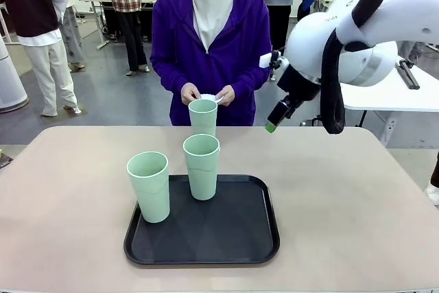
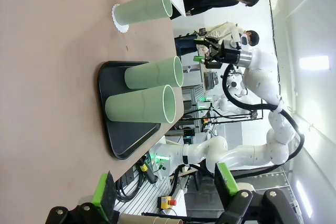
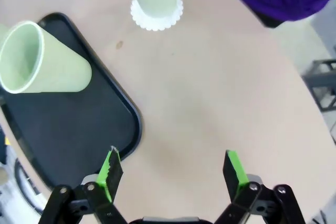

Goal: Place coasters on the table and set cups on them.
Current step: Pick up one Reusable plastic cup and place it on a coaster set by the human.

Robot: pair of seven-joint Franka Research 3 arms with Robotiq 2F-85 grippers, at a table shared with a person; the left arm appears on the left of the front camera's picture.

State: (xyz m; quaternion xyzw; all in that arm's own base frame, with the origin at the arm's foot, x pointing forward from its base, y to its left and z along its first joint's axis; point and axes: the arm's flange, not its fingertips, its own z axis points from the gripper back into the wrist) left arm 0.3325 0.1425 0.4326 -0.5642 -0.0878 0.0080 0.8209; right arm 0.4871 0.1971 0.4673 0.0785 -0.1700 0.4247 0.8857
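Note:
One mint-green cup (image 1: 203,115) stands on a scalloped white coaster (image 3: 156,17) on the beige table (image 1: 343,197), just beyond the tray and in front of the person. Two more cups (image 1: 149,186) (image 1: 202,166) stand on the black tray (image 1: 240,238). The person's hands hold white coasters (image 1: 209,97) behind the far cup. My right gripper (image 3: 173,171) hangs open and empty above the table, right of the tray; its green fingertip (image 1: 271,127) shows in the front view. My left gripper (image 2: 165,187) is open and empty, well away from the tray (image 2: 121,129) and its cups (image 2: 152,73) (image 2: 140,104).
The person in a purple top stands at the table's far edge, hands close to the far cup. Bare tabletop lies left and right of the tray. A white table (image 1: 391,94) stands behind my right arm. Other people stand farther back.

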